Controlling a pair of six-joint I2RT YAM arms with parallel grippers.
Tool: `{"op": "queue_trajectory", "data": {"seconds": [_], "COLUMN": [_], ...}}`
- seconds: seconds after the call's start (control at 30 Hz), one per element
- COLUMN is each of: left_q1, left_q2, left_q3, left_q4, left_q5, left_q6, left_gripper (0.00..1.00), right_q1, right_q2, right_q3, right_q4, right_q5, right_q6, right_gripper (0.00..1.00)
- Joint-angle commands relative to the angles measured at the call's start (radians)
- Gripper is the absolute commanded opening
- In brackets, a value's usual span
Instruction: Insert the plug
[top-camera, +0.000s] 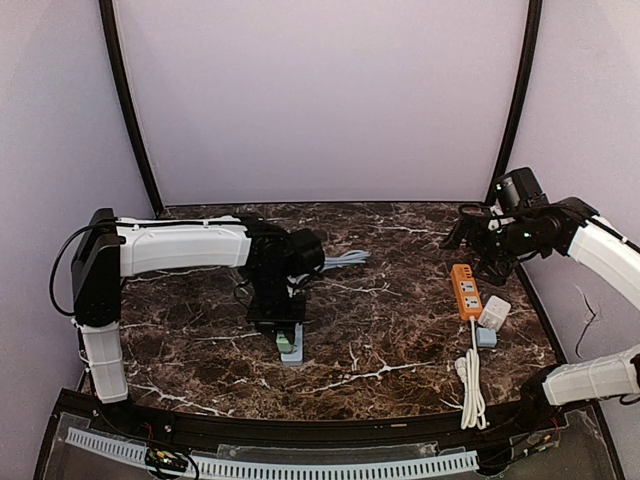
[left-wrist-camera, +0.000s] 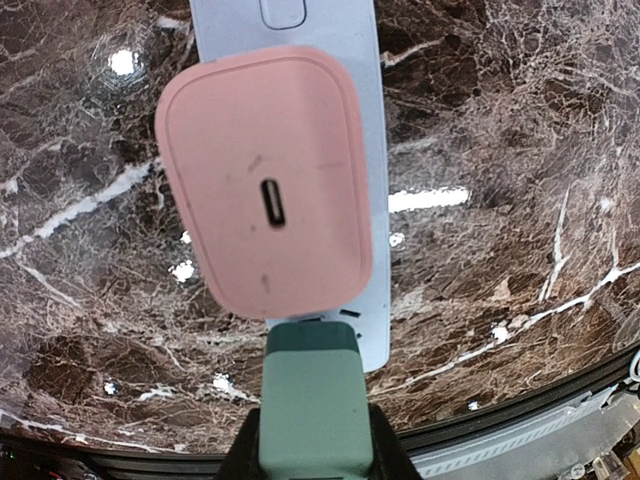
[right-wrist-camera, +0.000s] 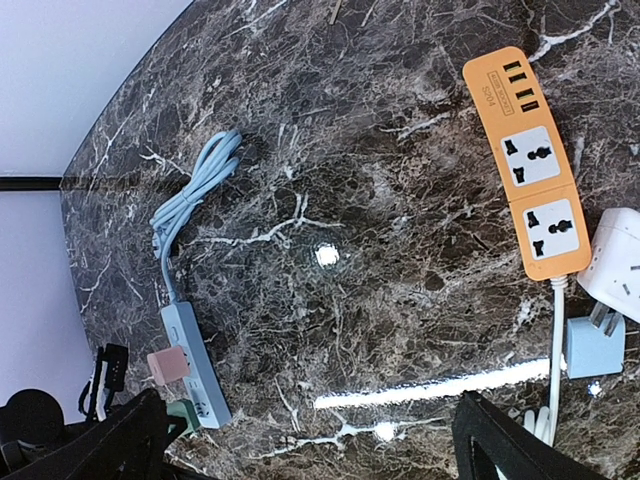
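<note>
The left gripper (top-camera: 289, 330) hangs low over the near middle of the table, its jaws clamped together on the green plug (left-wrist-camera: 310, 405). The dark fingers (left-wrist-camera: 388, 460) press on the plug's two sides. The plug sits at the near end of the light-blue power strip (left-wrist-camera: 370, 150), just below a pink adapter (left-wrist-camera: 265, 180) that is already plugged into that strip. Whether the green plug's pins are in a socket cannot be told, because its body hides them.

The right gripper (top-camera: 470, 235) is raised over the right side of the table with its jaws spread wide, holding nothing and touching nothing. Below it lies an orange power strip (right-wrist-camera: 530, 160). A white adapter (right-wrist-camera: 622, 265) touches the strip's near end, and a pale-blue plug (right-wrist-camera: 594, 345) lies just beside the adapter. A white cord (top-camera: 470, 385) runs from the orange strip towards the front edge and ends in a coil.

The marble table (top-camera: 400, 330) is dark brown with white veins and glossy reflections. Farther back, the light-blue strip's cable (right-wrist-camera: 195, 190) lies looped in a bundle. Plain lilac walls (top-camera: 320, 100) close the scene, with black poles (top-camera: 125, 100) rising at the back corners.
</note>
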Motion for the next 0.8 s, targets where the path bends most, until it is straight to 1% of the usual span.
{"op": "queue_trajectory", "data": {"seconds": [0.0, 0.77], "left_q1": [0.006, 0.016], "left_q2": [0.043, 0.107], "left_q3": [0.002, 0.041], "left_q4": [-0.009, -0.051], "left_q5": [0.001, -0.001], "left_q6": [0.004, 0.026], "left_gripper": [0.01, 0.01], "right_q1": [-0.011, -0.031], "right_q2": [0.013, 0.069], "right_q3": [-0.014, 0.004], "right_q4": [0.007, 0.014], "right_q5": [-0.002, -0.016], "right_q6": [-0.020, -0.058], "right_gripper": [0.99, 0.99]}}
